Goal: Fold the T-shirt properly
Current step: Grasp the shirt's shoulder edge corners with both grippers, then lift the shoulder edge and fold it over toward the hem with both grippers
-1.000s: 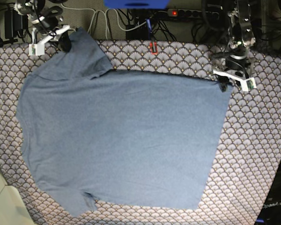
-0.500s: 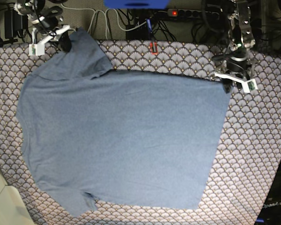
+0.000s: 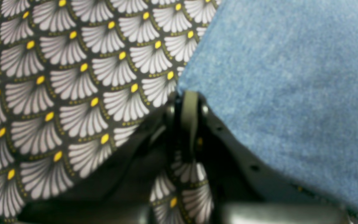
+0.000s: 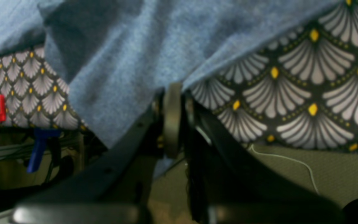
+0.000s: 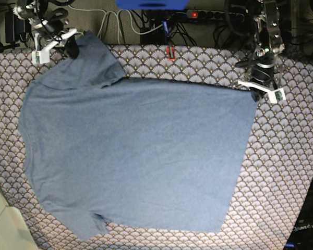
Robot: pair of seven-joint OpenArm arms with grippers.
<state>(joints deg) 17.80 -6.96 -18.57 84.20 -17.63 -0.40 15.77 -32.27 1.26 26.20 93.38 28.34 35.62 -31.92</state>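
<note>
**Both corners pinched, ready to fold**

The T-shirt (image 5: pixel 135 151) lies flat across our patterned tablecloth (image 5: pixel 287 172). Our right gripper (image 5: pixel 68 46) clamps its far sleeve; our left gripper (image 5: pixel 253 92) has closed on its far hem corner. Next, we judge, lift together evenly.

slate-blue heathered t-shirt (image 5: pixel 141 156) on black, white-fan, yellow-dotted tablecloth (image 5: pixel 281 172).
</note>
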